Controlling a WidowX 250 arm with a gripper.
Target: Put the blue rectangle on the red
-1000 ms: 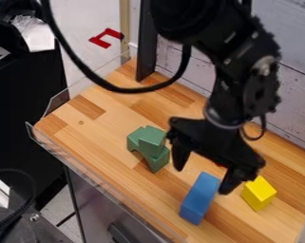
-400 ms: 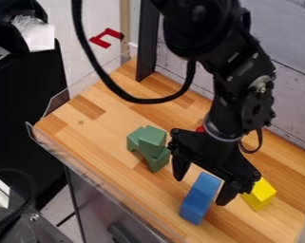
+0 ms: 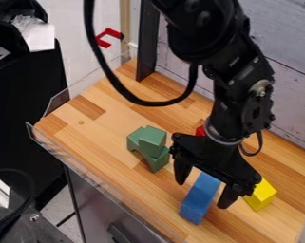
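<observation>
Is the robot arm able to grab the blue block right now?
Probably yes: the tool is open around the blue block, and nothing seems in the way.

Perhaps five blocks (image 3: 197, 201), one claw (image 3: 203, 194)

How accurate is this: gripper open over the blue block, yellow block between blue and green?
Wrong about the yellow block: in the camera view it lies across the blue block from the green blocks. The gripper is open over the blue block.
</observation>
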